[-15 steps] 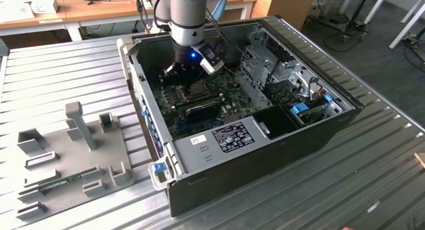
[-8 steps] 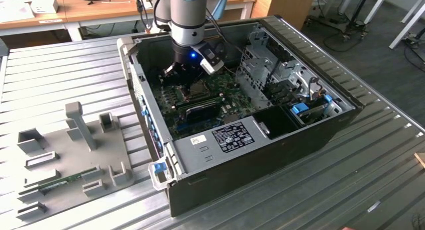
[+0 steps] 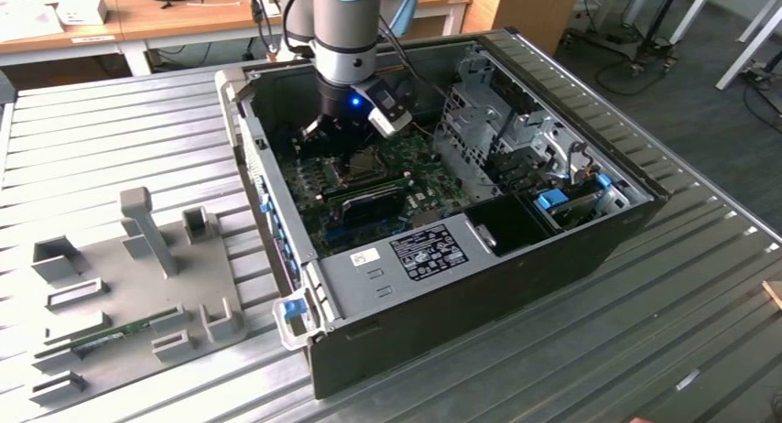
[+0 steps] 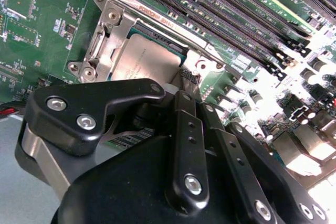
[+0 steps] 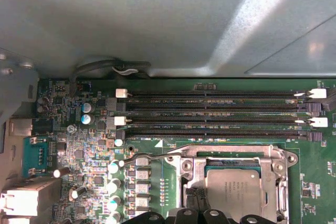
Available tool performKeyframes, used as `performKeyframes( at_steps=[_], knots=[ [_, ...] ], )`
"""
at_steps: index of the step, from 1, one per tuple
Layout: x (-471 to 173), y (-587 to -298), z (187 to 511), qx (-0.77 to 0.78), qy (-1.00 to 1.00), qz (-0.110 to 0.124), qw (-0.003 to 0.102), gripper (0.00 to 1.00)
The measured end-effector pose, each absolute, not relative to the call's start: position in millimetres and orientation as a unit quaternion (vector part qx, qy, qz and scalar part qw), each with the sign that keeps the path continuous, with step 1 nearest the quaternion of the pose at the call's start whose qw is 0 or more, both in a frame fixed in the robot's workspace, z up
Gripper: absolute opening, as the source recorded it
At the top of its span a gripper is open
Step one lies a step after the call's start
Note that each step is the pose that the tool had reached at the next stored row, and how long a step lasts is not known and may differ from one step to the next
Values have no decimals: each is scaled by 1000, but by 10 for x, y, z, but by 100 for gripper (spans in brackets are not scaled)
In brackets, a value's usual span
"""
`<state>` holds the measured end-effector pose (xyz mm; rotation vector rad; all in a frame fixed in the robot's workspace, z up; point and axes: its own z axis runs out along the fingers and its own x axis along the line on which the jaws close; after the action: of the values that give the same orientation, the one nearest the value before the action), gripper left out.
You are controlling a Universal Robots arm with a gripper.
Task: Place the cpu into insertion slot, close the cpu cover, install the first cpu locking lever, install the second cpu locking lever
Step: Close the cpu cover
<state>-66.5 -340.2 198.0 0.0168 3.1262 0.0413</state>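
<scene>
Arm [image 3: 343, 38]: single, silver-grey with blue trim, last segment vertical, wrist aimed straight down, small blue lamp lit. Gripper [image 3: 332, 135]: black, hung low beneath wrist, pointed down; bolted black link bars fan outward in second wrist view.

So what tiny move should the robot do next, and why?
Probably ease the tool down onto the locking lever and press it. The cpu already sits in the insertion slot, the cpu cover looks flat over it, and the tool hangs right beside the cover. Whether that lever is latched, I cannot tell.
</scene>
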Motion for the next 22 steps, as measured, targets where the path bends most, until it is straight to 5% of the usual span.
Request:
performKeyframes(
  at_steps=[22],
  knots=[
    [-665,-3402,1976,5,1000,13,8,10]
  ],
)
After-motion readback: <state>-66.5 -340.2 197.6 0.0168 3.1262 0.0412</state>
